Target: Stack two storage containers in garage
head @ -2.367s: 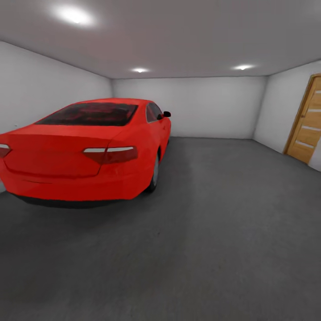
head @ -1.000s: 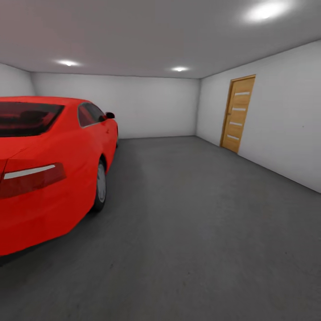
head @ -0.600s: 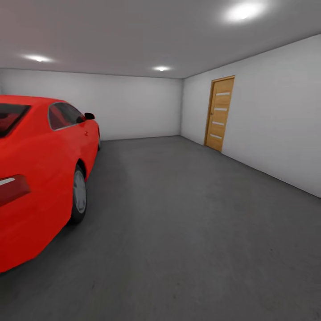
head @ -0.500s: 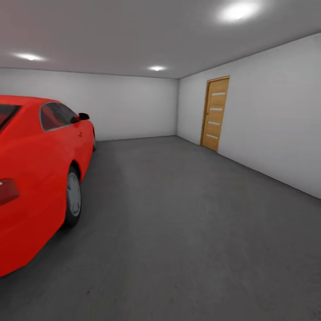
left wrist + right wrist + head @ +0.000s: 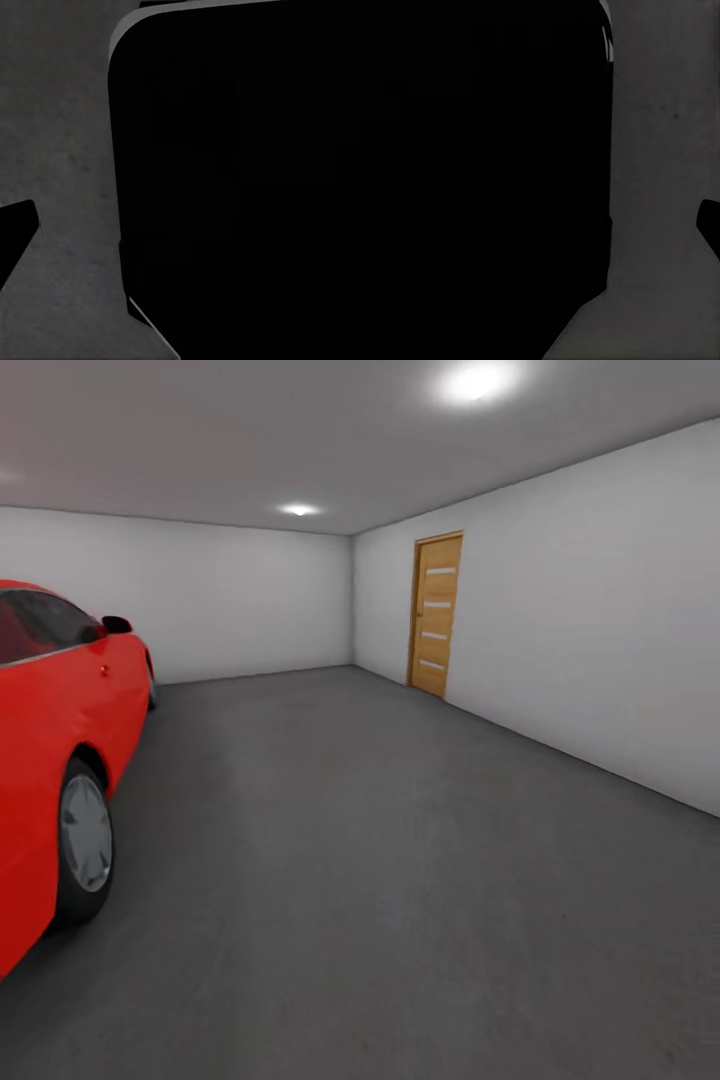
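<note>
I am in the garage, with its dark grey speckled floor point(image 5: 400, 880) spreading out ahead in the head view. The two storage containers are out of view. The left wrist view looks down on the floor point(image 5: 67, 135) past a large black part of my own body point(image 5: 240, 180), with a dark sliver point(image 5: 15, 232) at the picture's edge. The right wrist view shows the same kind of black mass point(image 5: 480, 180) beside the floor point(image 5: 660, 150), and a small dark tip point(image 5: 711, 229) at the edge.
A big red car point(image 5: 50, 760) stands at the left, its wheel point(image 5: 85, 840) close by. Pale grey walls point(image 5: 600, 640) close the room. A wooden door point(image 5: 435, 615) is set in the right wall. Open floor lies between car and wall.
The camera has swung to the right: the car has slid toward the picture's left edge and the door has shifted from the far right toward the middle.
</note>
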